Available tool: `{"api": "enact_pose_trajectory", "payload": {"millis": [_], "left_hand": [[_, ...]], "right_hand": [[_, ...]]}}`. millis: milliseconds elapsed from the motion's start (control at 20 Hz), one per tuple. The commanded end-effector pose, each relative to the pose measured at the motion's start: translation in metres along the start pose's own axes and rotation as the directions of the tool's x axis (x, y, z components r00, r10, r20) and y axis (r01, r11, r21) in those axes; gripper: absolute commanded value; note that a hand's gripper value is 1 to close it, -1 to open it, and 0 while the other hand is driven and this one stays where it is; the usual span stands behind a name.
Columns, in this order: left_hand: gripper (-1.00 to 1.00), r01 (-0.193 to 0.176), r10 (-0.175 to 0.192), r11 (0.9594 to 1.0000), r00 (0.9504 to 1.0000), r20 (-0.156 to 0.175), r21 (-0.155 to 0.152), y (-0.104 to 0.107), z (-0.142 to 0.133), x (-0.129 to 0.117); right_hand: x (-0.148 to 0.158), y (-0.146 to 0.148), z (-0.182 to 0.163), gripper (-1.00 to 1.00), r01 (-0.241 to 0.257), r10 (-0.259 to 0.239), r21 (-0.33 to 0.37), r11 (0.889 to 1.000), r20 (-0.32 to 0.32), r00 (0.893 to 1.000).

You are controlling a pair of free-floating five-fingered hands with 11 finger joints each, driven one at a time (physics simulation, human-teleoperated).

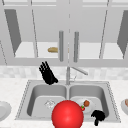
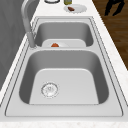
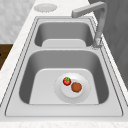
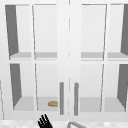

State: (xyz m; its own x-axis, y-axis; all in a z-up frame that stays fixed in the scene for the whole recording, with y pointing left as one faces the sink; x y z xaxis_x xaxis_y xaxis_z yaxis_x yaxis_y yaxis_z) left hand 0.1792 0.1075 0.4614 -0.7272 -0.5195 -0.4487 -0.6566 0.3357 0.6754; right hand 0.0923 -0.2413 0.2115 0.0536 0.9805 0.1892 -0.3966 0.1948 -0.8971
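- The right hand (image 1: 98, 116) hangs low at the front edge of the sink (image 1: 110, 95), its fingers curled downward and holding nothing.
- Nearest to it is a plate (image 1: 92, 105) on the floor of the right basin, just up and to the left of the hand and apart from it.
- On the plate (image 3: 83, 93) lie a strawberry (image 3: 66, 81) and a brown meatball (image 3: 76, 87), side by side.
- The left hand (image 1: 47, 73) floats above the back rim of the left basin, fingers straight and spread, beside the faucet (image 1: 68, 75).
- A red ball (image 1: 67, 114) sits in front of the sink's divider.
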Motion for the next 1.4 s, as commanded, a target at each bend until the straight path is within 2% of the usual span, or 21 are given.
{"api": "enact_pose_trajectory", "payload": {"millis": [0, 50, 150, 350, 400, 600, 750, 1000, 1150, 1350], "left_hand": [[-1.00, 0.001, 0.001, 0.9870, 0.9999, -0.011, 0.161, 0.003, -0.002, 0.008], [-1.00, -0.003, 0.006, 0.9886, 0.9997, -0.023, 0.150, 0.002, -0.004, 0.009], [-1.00, -0.009, 0.014, 0.9893, 0.9994, -0.031, 0.146, 0.004, -0.007, 0.014], [-1.00, -0.013, 0.018, 0.9887, 0.9992, -0.036, 0.149, 0.006, -0.011, 0.023], [-1.00, -0.010, 0.017, 0.9903, 0.9985, -0.051, 0.138, 0.003, -0.013, 0.021], [-1.00, -0.001, 0.009, 0.9887, 0.9986, -0.052, 0.150, 0.001, -0.019, 0.025], [-1.00, 0.025, -0.015, 0.9895, 0.9970, -0.077, 0.142, -0.001, -0.020, 0.024], [-1.00, 0.026, -0.014, 0.9886, 0.9964, -0.083, 0.148, -0.002, -0.023, 0.025], [-1.00, 0.017, -0.004, 0.9892, 0.9958, -0.091, 0.146, -0.003, -0.026, 0.027], [-1.00, -0.013, 0.027, 0.9908, 0.9940, -0.106, 0.135, -0.005, -0.029, 0.027]], "right_hand": [[0.000, 0.000, 0.000, 0.00, 0.000, 0.000, 0.000, 1.000, 0.000, 1.000], [0.000, 0.000, 0.000, 0.00, 0.000, 0.000, 0.000, 1.000, 0.000, 1.000], [0.000, 0.000, 0.000, 0.00, 0.000, 0.000, 0.000, 1.000, 0.000, 1.000], [0.000, 0.000, 0.000, 0.00, 0.000, 0.000, 0.000, 1.000, 0.000, 1.000], [0.000, 0.000, 0.000, 0.00, 0.000, 0.000, 0.000, 1.000, 0.000, 1.000], [0.000, 0.000, 0.000, 0.00, 0.000, 0.000, 0.000, 1.000, 0.000, 1.000], [0.000, 0.000, 0.000, 0.00, 0.000, 0.000, 0.000, 1.000, 0.000, 1.000], [0.000, 0.000, 0.000, 0.00, 0.000, 0.000, 0.000, 1.000, 0.000, 1.000], [0.000, 0.000, 0.000, 0.00, 0.000, 0.000, 0.000, 1.000, 0.000, 1.000], [0.000, 0.000, 0.000, 0.00, 0.000, 0.000, 0.000, 1.000, 0.000, 1.000]]}}
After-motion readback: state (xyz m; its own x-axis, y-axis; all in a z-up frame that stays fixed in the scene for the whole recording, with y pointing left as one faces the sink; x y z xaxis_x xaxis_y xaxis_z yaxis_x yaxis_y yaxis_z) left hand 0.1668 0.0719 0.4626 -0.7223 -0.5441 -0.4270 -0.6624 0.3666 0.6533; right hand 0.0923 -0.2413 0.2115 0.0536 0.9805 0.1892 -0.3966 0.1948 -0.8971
